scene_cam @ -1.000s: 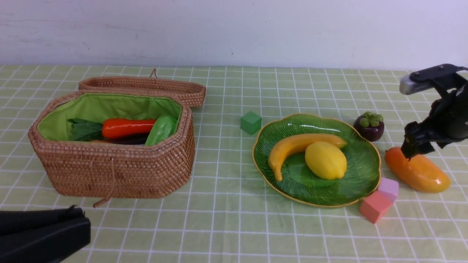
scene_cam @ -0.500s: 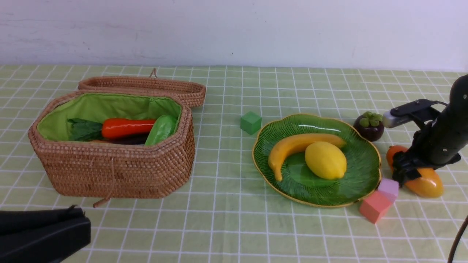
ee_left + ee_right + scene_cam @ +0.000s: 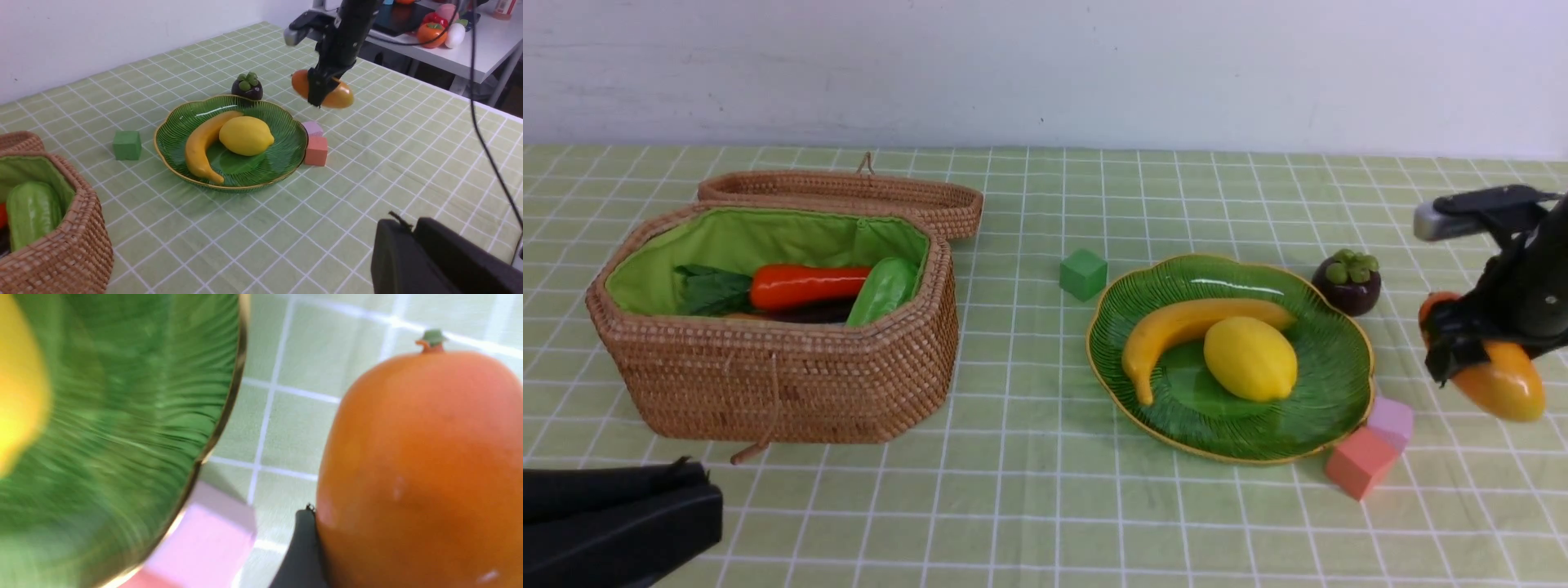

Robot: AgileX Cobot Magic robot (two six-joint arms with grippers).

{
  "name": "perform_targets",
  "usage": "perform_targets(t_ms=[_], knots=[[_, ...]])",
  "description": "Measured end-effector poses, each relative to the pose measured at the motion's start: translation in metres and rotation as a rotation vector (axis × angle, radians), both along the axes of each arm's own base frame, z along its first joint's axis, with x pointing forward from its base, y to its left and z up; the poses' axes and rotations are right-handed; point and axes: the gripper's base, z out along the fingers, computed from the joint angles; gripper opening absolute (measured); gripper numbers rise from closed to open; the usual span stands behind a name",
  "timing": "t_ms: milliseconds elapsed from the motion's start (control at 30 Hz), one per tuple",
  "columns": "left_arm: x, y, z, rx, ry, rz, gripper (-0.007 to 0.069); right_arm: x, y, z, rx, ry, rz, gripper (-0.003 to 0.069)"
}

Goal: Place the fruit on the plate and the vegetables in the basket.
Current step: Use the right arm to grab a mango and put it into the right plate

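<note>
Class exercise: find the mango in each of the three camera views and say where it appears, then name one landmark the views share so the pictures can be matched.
Front view: the mango is at the far right, lifted off the cloth in the right tool.
Left wrist view: the mango is in the upper middle, beyond the plate.
Right wrist view: the mango fills the right half, close up.
Shared landmark: the plate's gold rim, beside the pink cube.

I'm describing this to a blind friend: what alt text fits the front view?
The right gripper holds a mango just above the checked tablecloth, beside a green plate with a banana and lemon. An open basket of vegetables sits left.
</note>
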Motion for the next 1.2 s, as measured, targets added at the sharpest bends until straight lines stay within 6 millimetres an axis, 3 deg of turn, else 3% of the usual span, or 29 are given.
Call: perform_targets(t_ms=[100, 167, 233, 333, 400, 500, 633, 767, 833, 1000, 1200], knots=[[0.002, 0.002, 0.001, 0.010, -0.023, 0.024, 0.0050, -0.018, 0.012, 0.040, 0.104, -0.058, -0.061, 0.0575], [0.004, 0.003, 0.002, -0.004, -0.035, 0.050, 0.0050, -0.029, 0.036, 0.063, 0.191, -0.106, -0.007, 0.0575], [0.005, 0.004, 0.003, -0.015, -0.040, 0.068, 0.0050, -0.034, 0.061, 0.072, 0.248, -0.128, 0.082, 0.0575], [0.006, 0.005, 0.005, -0.032, -0.051, 0.087, 0.0050, -0.038, 0.106, 0.070, 0.315, -0.125, 0.237, 0.0575], [0.007, 0.005, 0.006, -0.037, -0.053, 0.091, 0.0050, -0.035, 0.134, 0.059, 0.315, -0.129, 0.321, 0.0575], [0.006, 0.005, 0.005, -0.036, -0.051, 0.090, 0.0051, -0.023, 0.158, 0.036, 0.280, -0.160, 0.371, 0.0575], [0.006, 0.005, 0.004, -0.026, -0.036, 0.082, 0.0053, -0.010, 0.170, 0.014, 0.255, -0.190, 0.375, 0.0575], [0.005, 0.004, 0.003, -0.018, -0.026, 0.075, 0.0057, -0.006, 0.171, 0.007, 0.256, -0.188, 0.350, 0.0591], [0.005, 0.004, 0.002, -0.016, -0.023, 0.073, 0.0057, -0.006, 0.171, 0.007, 0.261, -0.186, 0.332, 0.0637], [0.005, 0.004, 0.002, -0.014, -0.021, 0.072, 0.0057, -0.008, 0.170, 0.012, 0.271, -0.191, 0.315, 0.0678], [0.005, 0.004, 0.002, -0.012, -0.022, 0.073, 0.0057, -0.018, 0.163, 0.043, 0.232, -0.269, 0.342, 0.0612]])
